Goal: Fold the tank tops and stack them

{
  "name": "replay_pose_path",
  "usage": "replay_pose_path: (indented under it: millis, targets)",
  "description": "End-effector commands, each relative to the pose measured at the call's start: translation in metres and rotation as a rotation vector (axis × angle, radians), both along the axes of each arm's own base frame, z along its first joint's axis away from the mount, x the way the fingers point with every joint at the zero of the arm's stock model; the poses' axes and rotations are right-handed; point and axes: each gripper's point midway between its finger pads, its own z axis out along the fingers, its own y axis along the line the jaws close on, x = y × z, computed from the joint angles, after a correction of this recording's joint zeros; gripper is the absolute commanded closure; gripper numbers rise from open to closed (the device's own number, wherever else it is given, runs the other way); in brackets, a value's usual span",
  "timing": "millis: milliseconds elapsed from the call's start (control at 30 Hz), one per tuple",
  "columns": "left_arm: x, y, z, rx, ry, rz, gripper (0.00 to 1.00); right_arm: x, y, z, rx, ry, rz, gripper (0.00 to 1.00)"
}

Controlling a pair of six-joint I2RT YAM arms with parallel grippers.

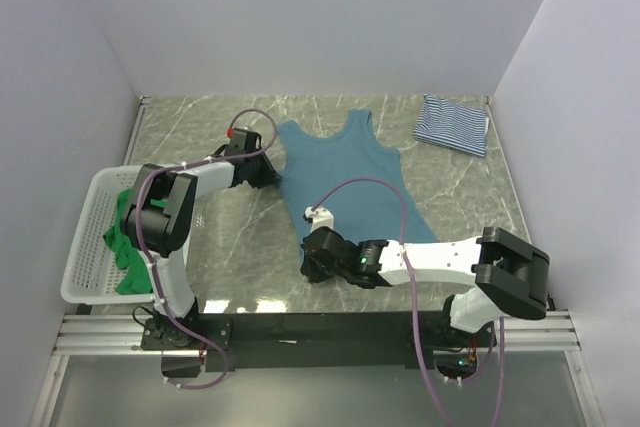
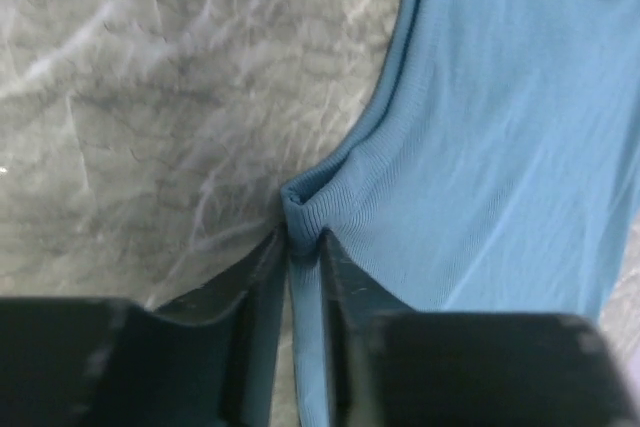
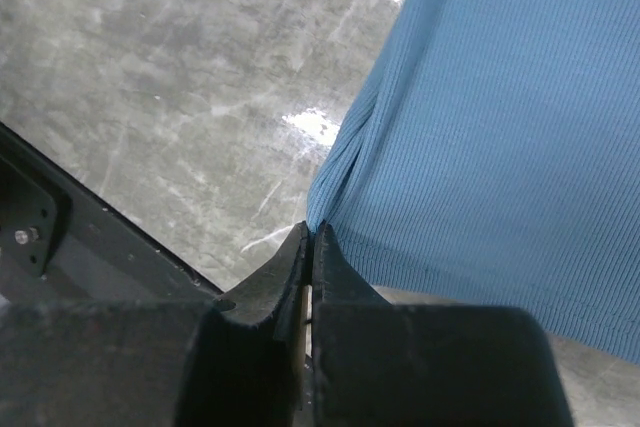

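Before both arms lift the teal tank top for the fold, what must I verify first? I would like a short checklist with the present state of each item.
1. Left gripper pinches the teal tank top at its armhole edge: ok, fabric sits between the fingers.
2. Right gripper pinches the near hem corner: ok, creases run to its tips.
3. How deep the right pinch sits: cannot tell.
4. Teal tank top lies flat, apart from the folded striped tank top: ok.
5. Green tank top out of the white basket: not ok, it lies in it.
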Motion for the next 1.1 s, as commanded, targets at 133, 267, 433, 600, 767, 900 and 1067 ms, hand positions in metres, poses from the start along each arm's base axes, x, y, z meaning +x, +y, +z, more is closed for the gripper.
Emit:
replay_pose_path:
  millis: [133, 267, 433, 600, 767, 900, 1067]
  targets:
    - [0.024, 0.014, 0.009, 0.111, -0.017, 0.046, 0.92, -0.009, 0.028, -0.002, 0.008, 0.019, 0.025, 1.0]
    - [0.025, 0.034, 0.018, 0.186, 0.002, 0.111, 1.0, -0.023, 0.048, -0.008, -0.025, 0.031, 0.073, 1.0]
    - [0.023, 0.078, 0.037, 0.28, -0.004, 0.243, 0.99, -0.037, 0.087, -0.004, 0.007, 0.07, 0.144, 1.0]
    - [0.019, 0.112, 0.047, 0.292, 0.002, 0.325, 0.99, -0.044, 0.115, 0.028, 0.114, 0.075, 0.199, 1.0]
    - [0.031, 0.106, 0.084, 0.258, -0.082, 0.305, 0.99, -0.035, 0.105, 0.048, 0.138, 0.04, 0.165, 1.0]
    - [0.039, 0.088, 0.094, 0.218, -0.09, 0.258, 0.99, -0.024, 0.086, 0.055, 0.161, 0.027, 0.111, 1.0]
    - [0.048, 0.055, 0.097, 0.213, -0.098, 0.197, 0.99, -0.013, 0.054, 0.04, 0.147, 0.037, 0.034, 1.0]
